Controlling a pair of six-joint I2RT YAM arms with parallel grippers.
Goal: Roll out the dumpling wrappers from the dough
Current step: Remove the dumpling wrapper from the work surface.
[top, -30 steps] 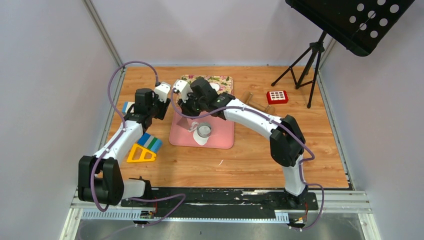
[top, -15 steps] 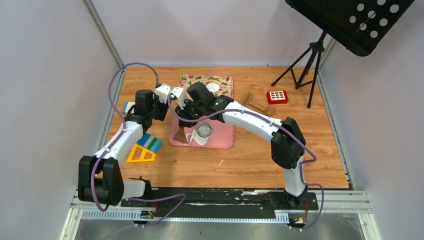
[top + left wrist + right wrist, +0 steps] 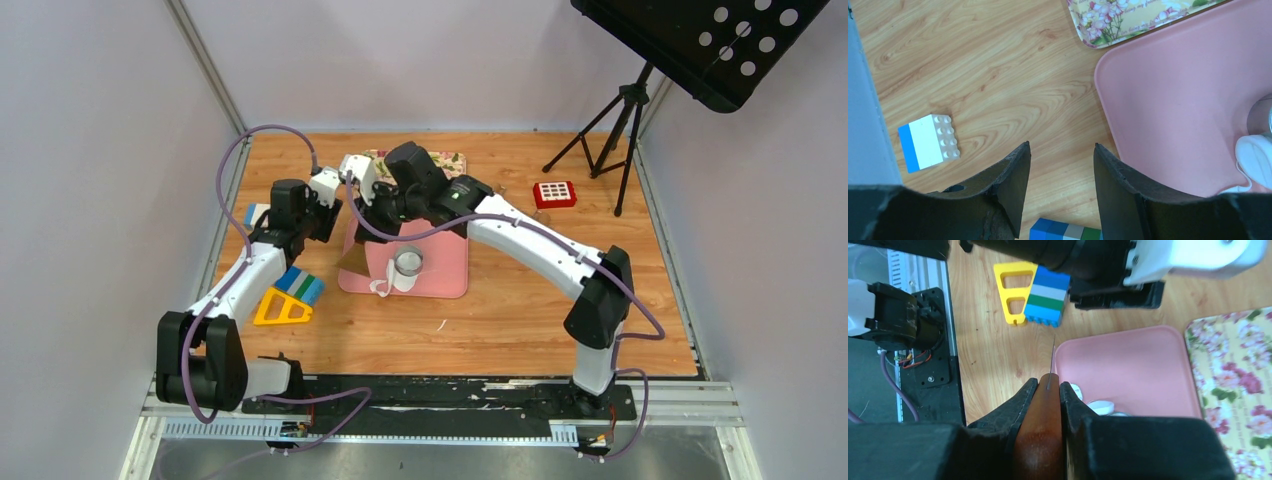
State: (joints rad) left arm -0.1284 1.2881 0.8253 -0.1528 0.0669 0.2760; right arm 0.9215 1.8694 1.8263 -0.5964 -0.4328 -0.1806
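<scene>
My right gripper (image 3: 1048, 382) is shut on the brown wooden handle of a scraper (image 3: 1040, 430); its thin metal blade (image 3: 353, 258) hangs over the left edge of the pink mat (image 3: 440, 275). White dough (image 3: 393, 283) lies curled on the mat against a metal ring cutter (image 3: 407, 262), and it also shows in the left wrist view as dough (image 3: 1255, 155) at the right edge. My left gripper (image 3: 1062, 146) is open and empty above bare wood, left of the mat. No dumpling wrappers are in view.
A floral tray (image 3: 448, 160) sits behind the mat, partly under my right arm. A blue-and-white brick (image 3: 927, 142), a striped block (image 3: 300, 285) and a yellow triangle (image 3: 280, 308) lie on the left. A red box (image 3: 553, 193) and tripod legs (image 3: 610, 130) are at the back right.
My right arm has risen and drawn back, swinging the scraper blade to the mat's left edge. The dough by the ring cutter has curled up. The left arm held still.
</scene>
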